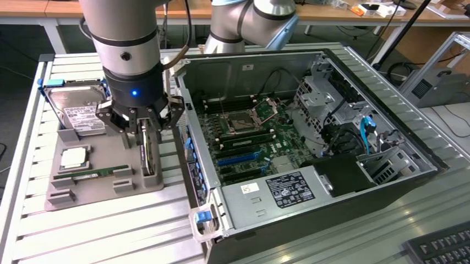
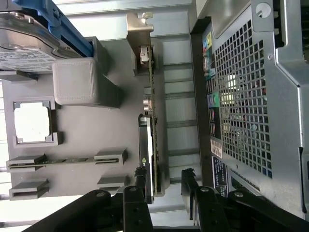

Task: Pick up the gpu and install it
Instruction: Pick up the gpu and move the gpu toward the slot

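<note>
Green along its board edge and silver at the end bracket, the gpu stands on edge in a slot of the grey tray, on the side of the tray nearest the computer case. The jaws stand wide, one to each side of the card near the end away from the bracket. In the wrist view the card sits closer to one of them than to the other, and neither appears to press on it. The arm hangs straight above the slot.

I judge this to be the pick-up step, at the point just before the grip: the card is not yet held and nothing is lifted.

A grip from here calls for the jaws to close evenly on the flat faces, so centring over the card matters. The lift calls for a straight pull along the slot, or the card may bind in it.

Elsewhere in the tray lie a hard drive, a processor chip and a memory stick. The case lies open on the slatted desk, with blue card slots showing on its board.
</note>
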`<state>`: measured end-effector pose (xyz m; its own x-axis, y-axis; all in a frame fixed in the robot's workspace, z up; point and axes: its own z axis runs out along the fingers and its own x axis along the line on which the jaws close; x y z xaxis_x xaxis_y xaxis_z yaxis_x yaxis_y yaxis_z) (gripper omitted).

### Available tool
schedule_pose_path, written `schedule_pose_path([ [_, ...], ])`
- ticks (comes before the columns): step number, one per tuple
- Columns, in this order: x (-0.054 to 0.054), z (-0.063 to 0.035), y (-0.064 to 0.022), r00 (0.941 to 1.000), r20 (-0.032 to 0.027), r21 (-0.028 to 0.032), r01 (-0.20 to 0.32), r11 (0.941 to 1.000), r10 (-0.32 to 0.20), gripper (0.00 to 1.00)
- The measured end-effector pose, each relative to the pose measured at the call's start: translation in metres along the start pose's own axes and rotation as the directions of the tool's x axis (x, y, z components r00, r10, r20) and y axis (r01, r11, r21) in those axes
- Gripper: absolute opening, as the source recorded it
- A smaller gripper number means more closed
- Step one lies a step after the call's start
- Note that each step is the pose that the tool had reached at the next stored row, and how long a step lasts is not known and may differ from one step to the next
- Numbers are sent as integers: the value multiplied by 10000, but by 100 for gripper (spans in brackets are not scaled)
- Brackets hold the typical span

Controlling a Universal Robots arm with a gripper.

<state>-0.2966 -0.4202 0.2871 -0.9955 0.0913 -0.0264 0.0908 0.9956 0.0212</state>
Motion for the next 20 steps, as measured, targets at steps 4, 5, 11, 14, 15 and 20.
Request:
schedule_pose_path([
  [4,1,12,2,10000,0,14,0,10000,0,42],
  [5,1,15,2,10000,0,17,0,10000,0,42],
  [11,2,32,2,10000,2,30,0,10000,0,42],
  [14,2,40,2,10000,2,33,0,10000,0,42],
  [15,2,42,2,10000,3,34,0,10000,0,42],
  [20,2,56,1,10000,2,37,0,10000,0,42],
])
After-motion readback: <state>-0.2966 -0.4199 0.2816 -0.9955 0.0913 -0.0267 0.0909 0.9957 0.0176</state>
